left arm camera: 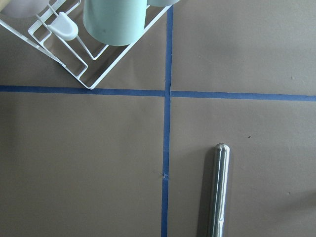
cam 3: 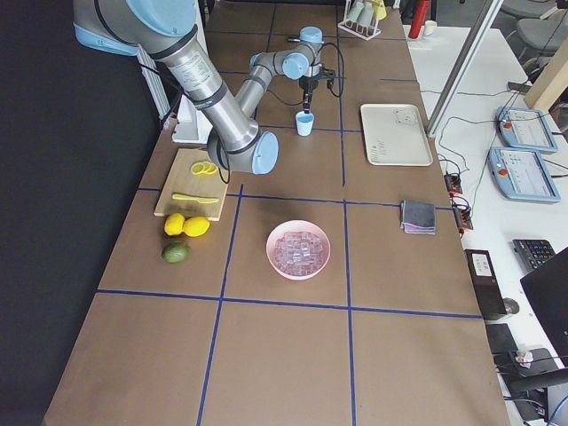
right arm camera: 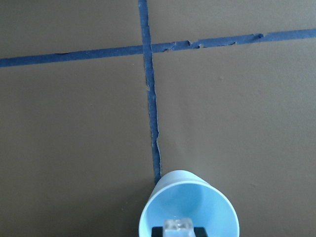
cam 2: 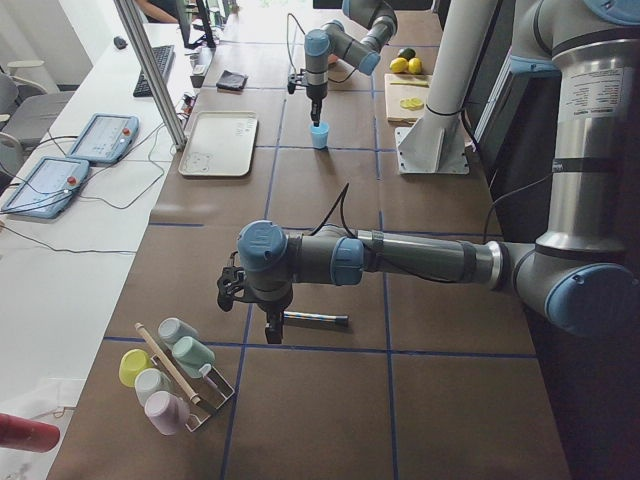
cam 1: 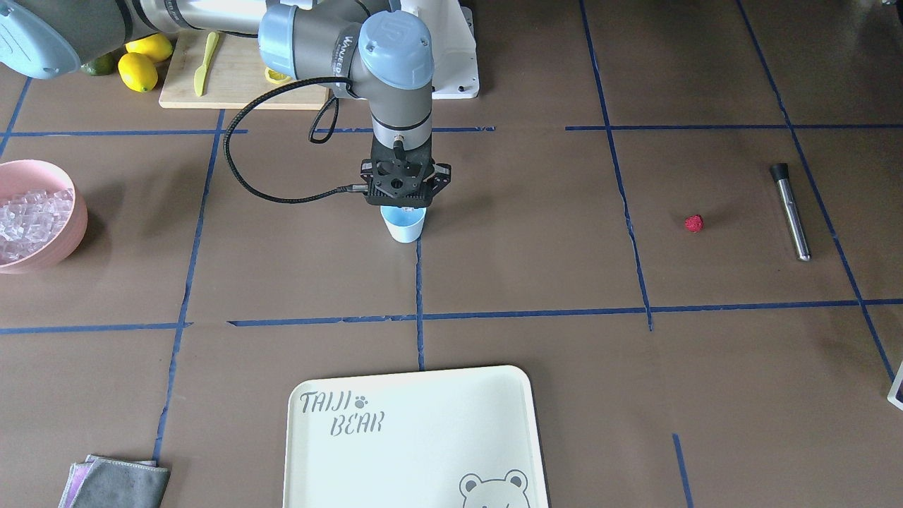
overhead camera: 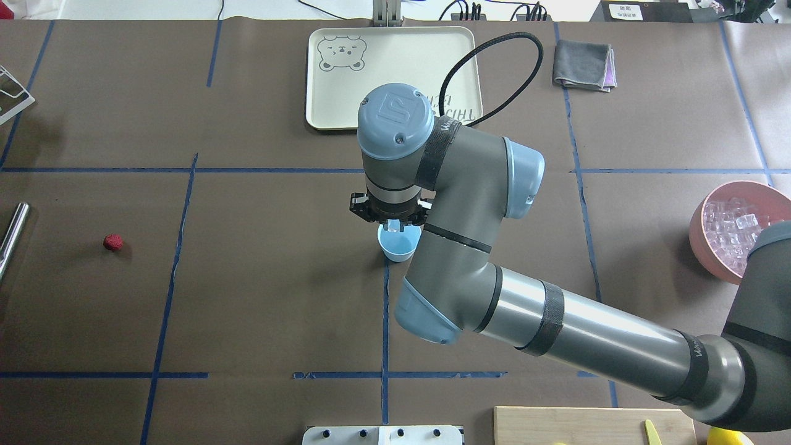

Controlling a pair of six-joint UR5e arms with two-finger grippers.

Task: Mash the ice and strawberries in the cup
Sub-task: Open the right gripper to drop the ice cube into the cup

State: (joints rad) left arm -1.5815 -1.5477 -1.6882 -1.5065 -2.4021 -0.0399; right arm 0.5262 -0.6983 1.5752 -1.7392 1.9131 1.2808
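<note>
The light blue cup (cam 1: 404, 226) stands upright near the table's middle, on a blue tape line. My right gripper (cam 1: 403, 209) hangs straight over its mouth. In the right wrist view it (right arm camera: 178, 231) is shut on one clear ice cube (right arm camera: 178, 225) just above the cup (right arm camera: 187, 200). More ice (cam 1: 32, 215) fills the pink bowl (cam 1: 67, 243). The red raspberry (cam 1: 694, 224) lies alone on the table. My left gripper (cam 2: 270, 330) shows only in the exterior left view, over the metal muddler (left arm camera: 218, 192); I cannot tell whether it is open or shut.
A white bear tray (cam 1: 423, 430) lies at the operators' edge. A grey cloth (cam 1: 116, 483) lies beside it. A cutting board (cam 1: 240, 85) with a yellow knife and lemons (cam 1: 137, 70) sits near the robot base. A wire rack of cups (cam 2: 170, 375) stands by the muddler.
</note>
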